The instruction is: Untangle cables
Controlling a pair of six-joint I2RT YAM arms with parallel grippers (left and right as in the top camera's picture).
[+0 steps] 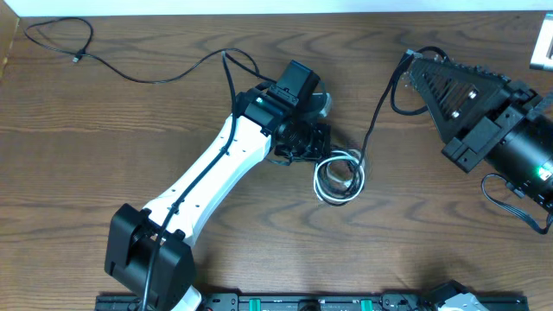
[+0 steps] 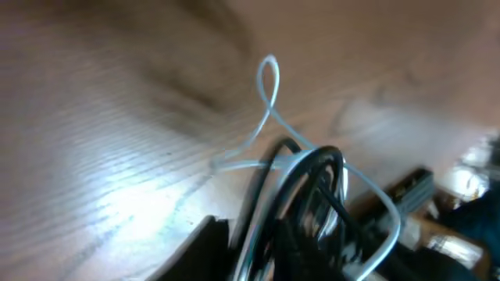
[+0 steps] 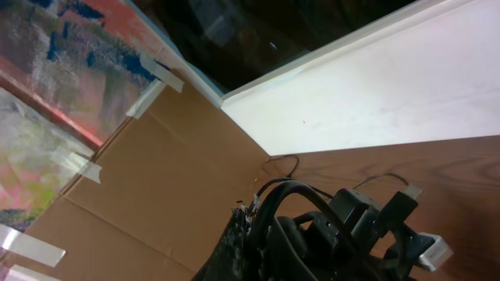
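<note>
A short white cable (image 1: 318,183) hangs coiled above the table's middle, tangled with a black cable (image 1: 376,108). That black cable runs up right to my right gripper (image 1: 413,60), which is shut on its end. In the right wrist view the black cable (image 3: 312,191) arches over the jaws (image 3: 266,226). My left gripper (image 1: 307,138) is at the tangle's left edge. In the blurred left wrist view the white cable (image 2: 271,112) and black cable (image 2: 312,160) run into the jaws (image 2: 258,250), which look shut on them. A second thin black cable (image 1: 130,76) lies loose at the far left.
A cardboard wall (image 3: 156,172) and a white board (image 3: 391,86) stand beyond the table's far edge. A white object (image 1: 544,43) sits at the far right corner. A black rail (image 1: 302,302) runs along the front edge. My left arm (image 1: 207,181) crosses the table's middle.
</note>
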